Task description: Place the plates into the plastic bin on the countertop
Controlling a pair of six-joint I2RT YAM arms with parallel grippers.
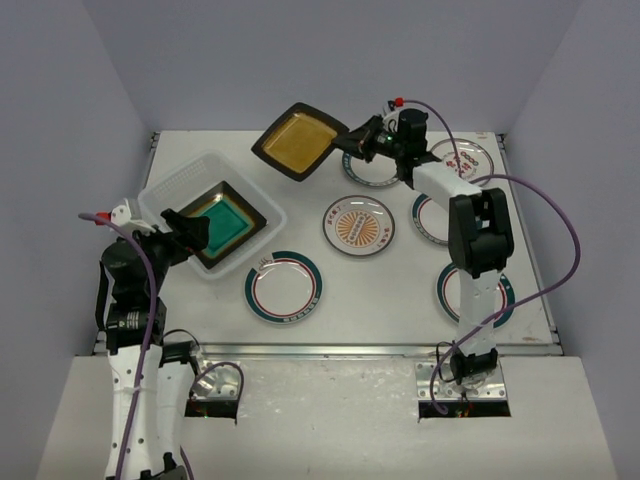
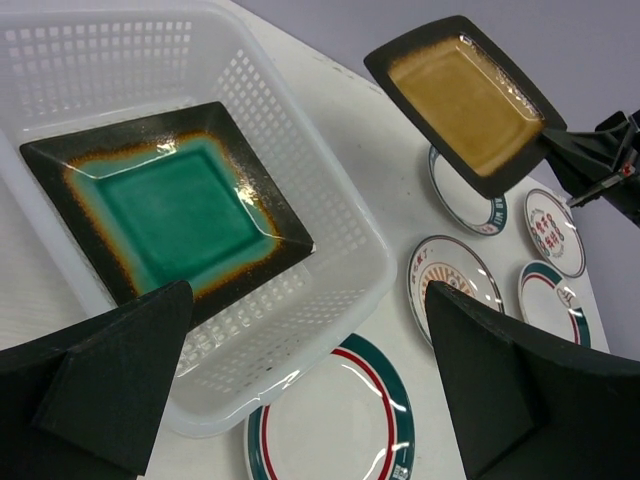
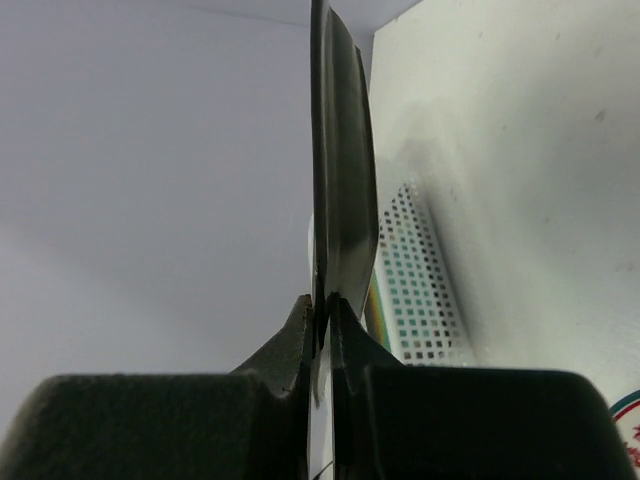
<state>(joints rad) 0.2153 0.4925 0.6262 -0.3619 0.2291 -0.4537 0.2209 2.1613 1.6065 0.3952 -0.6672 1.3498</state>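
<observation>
The amber plate (image 1: 297,140), square and dark-rimmed, hangs tilted in the air over the far side of the table (image 1: 385,285). One corner is clamped between the closed jaws of the right gripper (image 1: 347,141). The right wrist view shows the plate edge-on, pinched at the fingertips.

The teal plate (image 1: 228,222), also square, lies flat in the bin (image 1: 163,190), which sits at the table's far left. The left gripper (image 2: 305,300) hovers at the bin's near wall with its jaws wide apart, holding nothing.

Six round plates lie on the table.
- **Sunburst plate** (image 1: 359,225): at the centre, with small marks round its rim too fine to read.
- **Ringed plate** (image 1: 284,285): green and red, just beside the bin's near right corner.
- **Far plate** (image 1: 370,175): partly under the right gripper.
- **Lettered plate** (image 1: 462,158): at far right, with red characters too small to read.
- **Middle-right plate** (image 1: 430,220) and **near-right plate** (image 1: 446,292): both partly hidden behind the right arm.
</observation>
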